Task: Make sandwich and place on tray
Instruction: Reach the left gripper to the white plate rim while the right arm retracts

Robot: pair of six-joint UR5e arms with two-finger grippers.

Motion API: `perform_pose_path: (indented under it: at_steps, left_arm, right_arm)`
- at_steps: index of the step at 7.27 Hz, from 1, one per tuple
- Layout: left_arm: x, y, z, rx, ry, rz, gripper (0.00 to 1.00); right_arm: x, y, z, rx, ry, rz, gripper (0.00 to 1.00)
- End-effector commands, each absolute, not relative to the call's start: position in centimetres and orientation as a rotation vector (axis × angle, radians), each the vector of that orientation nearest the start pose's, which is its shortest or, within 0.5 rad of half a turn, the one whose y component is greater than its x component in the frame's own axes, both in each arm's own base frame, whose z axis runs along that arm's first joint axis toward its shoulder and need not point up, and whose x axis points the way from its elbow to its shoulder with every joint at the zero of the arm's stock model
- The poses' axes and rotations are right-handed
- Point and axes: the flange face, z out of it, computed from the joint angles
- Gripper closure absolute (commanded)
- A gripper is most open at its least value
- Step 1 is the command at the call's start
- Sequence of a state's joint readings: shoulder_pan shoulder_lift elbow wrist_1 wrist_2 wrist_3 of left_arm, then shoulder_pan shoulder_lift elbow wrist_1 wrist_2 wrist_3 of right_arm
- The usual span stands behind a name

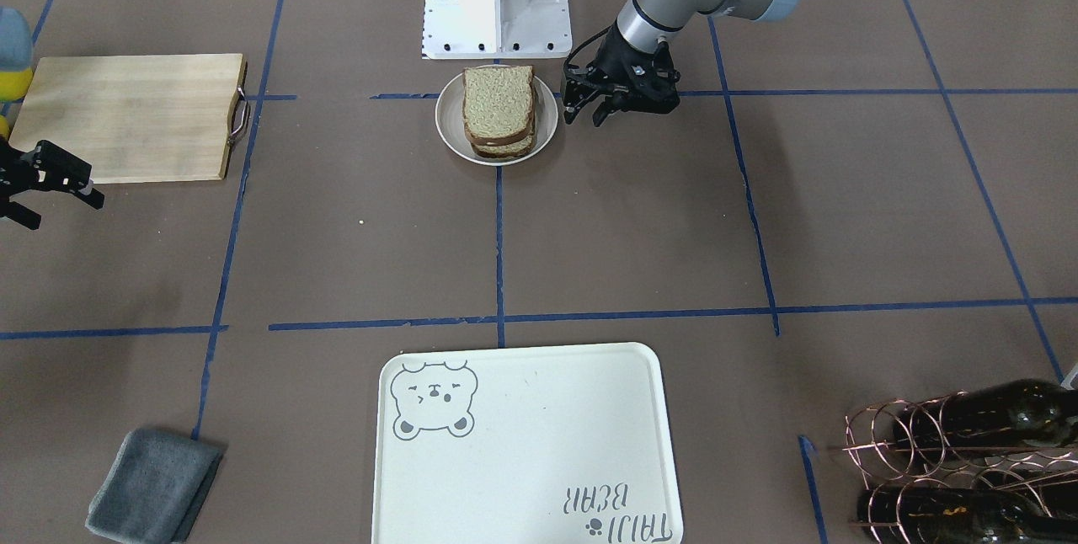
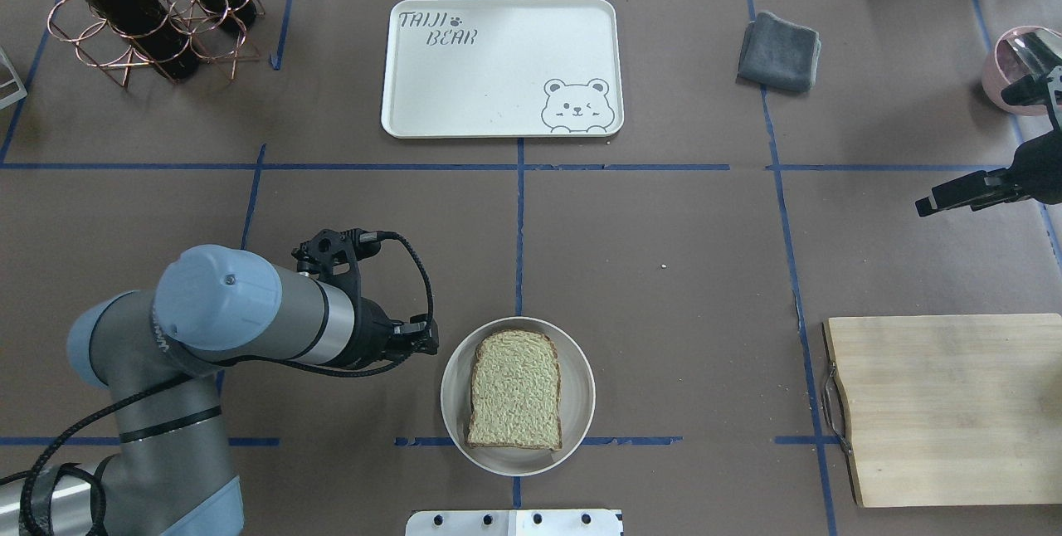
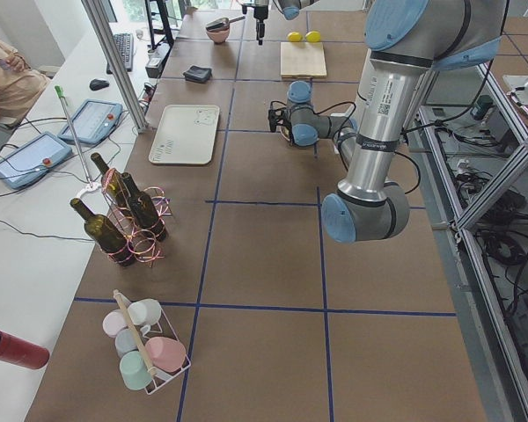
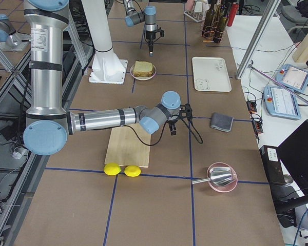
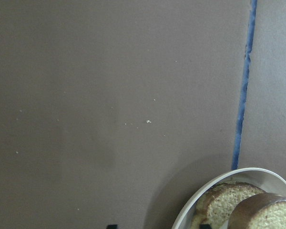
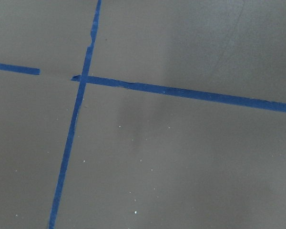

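Clock bearings are read from the robot's side of the table (image 2: 664,270), with 12 o'clock at the far edge.

**Sandwich.** The sandwich (image 2: 514,391) is a stack of tan, speckled slices with dark crust. It lies on a small round white plate (image 2: 585,378) at 6 o'clock, close to the robot's base. It is not on the tray.

**Tray.** The tray (image 2: 498,80) sits at 12 o'clock, well apart from the plate, with nothing on it. Its bear drawing is at its 4 o'clock corner.

**Left gripper.** The left gripper (image 1: 584,120) hangs at 9 o'clock of the plate, just beside the rim and not touching it. Its jaws are spread and hold nothing. In its wrist view the plate edge and bread crusts show at 5 o'clock.

**Right gripper.** The right gripper (image 1: 66,213) hovers at 3 o'clock of the table, jaws apart and empty. It is at about 12 o'clock of the wooden cutting board (image 2: 946,407). Its wrist view shows only brown paper and blue tape.

**Other items.** A folded grey cloth (image 2: 780,51) lies at 1 o'clock and a copper wire bottle rack (image 2: 158,13) at 10 o'clock.
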State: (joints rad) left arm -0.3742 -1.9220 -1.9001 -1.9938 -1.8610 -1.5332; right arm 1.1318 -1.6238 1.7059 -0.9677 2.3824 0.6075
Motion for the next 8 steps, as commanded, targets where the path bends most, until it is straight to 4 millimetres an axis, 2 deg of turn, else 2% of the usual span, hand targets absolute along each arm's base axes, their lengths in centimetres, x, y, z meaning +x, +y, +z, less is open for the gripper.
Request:
perform_pose_path:
  at_steps: [1, 2, 4, 5, 8]
  left_arm:
    - [52.9, -28.7, 27.0, -0.083, 1.105, -0.167, 0.53]
    - [54.0, -27.3, 27.3, -0.099, 1.097, -0.144, 0.53]
    - [54.8, -26.5, 27.8, -0.099, 1.083, -0.137, 0.56]
    - [55.8, -26.2, 27.5, -0.093, 1.083, -0.135, 0.58]
    - [56.3, -26.2, 27.6, -0.095, 1.077, -0.132, 0.62]
  right_arm:
    - [-14.8, -47.1, 54.6, 0.169, -0.987, -0.140, 0.00]
    - [-14.8, -47.2, 54.6, 0.171, -0.986, -0.140, 0.00]
    - [-14.8, -47.3, 54.4, 0.174, -0.987, -0.142, 0.00]
    - [-14.8, -47.3, 54.3, 0.175, -0.989, -0.142, 0.00]
    - [-14.8, -47.1, 54.4, 0.170, -0.992, -0.142, 0.00]
